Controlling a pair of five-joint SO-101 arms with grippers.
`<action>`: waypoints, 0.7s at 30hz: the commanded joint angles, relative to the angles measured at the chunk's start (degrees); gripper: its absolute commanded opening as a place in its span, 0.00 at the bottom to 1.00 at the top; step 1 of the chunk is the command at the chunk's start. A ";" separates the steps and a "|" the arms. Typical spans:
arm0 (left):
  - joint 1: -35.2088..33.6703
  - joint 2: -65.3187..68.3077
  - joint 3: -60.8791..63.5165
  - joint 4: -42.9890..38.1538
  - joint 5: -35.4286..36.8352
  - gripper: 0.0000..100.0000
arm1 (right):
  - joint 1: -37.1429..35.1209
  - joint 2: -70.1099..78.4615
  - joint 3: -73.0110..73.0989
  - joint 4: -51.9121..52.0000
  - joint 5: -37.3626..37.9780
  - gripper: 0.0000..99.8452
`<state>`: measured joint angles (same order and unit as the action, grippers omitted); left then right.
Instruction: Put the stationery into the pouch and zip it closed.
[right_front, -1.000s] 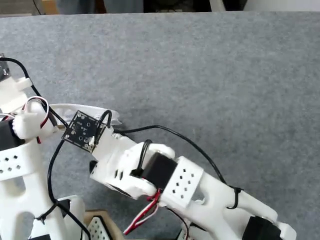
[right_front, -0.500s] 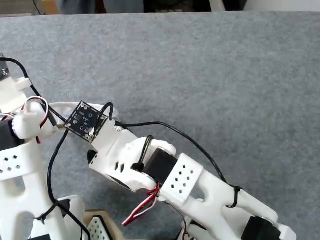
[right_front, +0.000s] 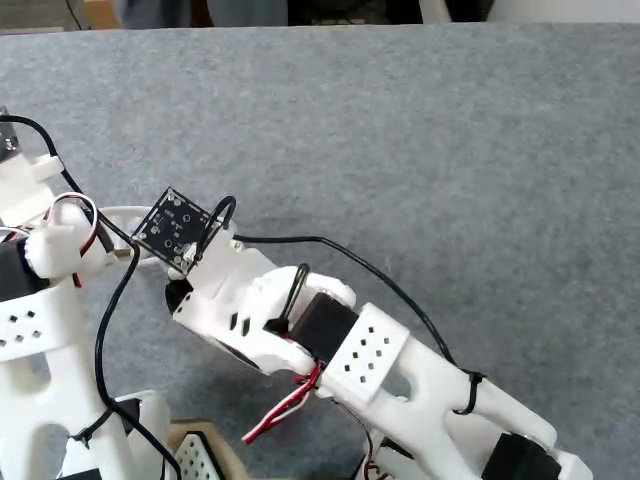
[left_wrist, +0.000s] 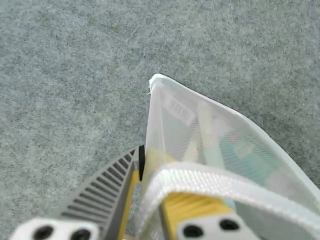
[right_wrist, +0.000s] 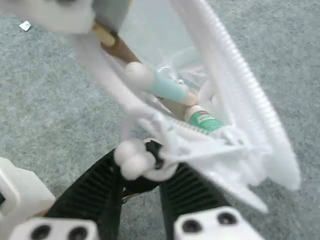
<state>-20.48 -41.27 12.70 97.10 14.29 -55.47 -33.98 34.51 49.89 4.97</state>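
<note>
A white see-through pouch (left_wrist: 235, 145) hangs off the grey mat with its mouth open. My left gripper (left_wrist: 142, 165) is shut on the webbing at one end of it. Inside lie a teal pen (right_wrist: 167, 87), a green-labelled stick (right_wrist: 202, 120) and a brownish pencil. My right gripper (right_wrist: 142, 162) has its black fingers shut on the white zip pull (right_wrist: 131, 161) at the zip's toothed edge. In the high view, a strip of the pouch (right_front: 120, 214) shows between the two arms, and the right arm (right_front: 300, 330) lies across it from the near right.
The grey felt mat (right_front: 430, 150) stretches wide to the far side and right. The left arm's white body (right_front: 40, 300) stands at the near left. Arm bases and a wooden block (right_front: 205, 450) sit at the near edge.
The right arm's wrist has slid a little to the right and away along the pouch, with the zip pull in its fingers. The left arm has stayed put.
</note>
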 joint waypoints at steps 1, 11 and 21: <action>-0.40 -0.62 -1.10 -1.67 0.70 0.03 | 2.20 -1.80 -0.22 -0.70 0.26 0.01; -0.40 -0.53 -1.63 -1.76 0.53 0.03 | 3.43 -6.37 -0.66 7.65 11.08 0.01; -0.22 -0.88 -1.71 -1.32 0.35 0.16 | 3.43 -11.21 -0.66 9.85 13.45 0.01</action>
<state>-20.57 -41.27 12.62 97.10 14.29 -52.75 -43.56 34.51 59.65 17.89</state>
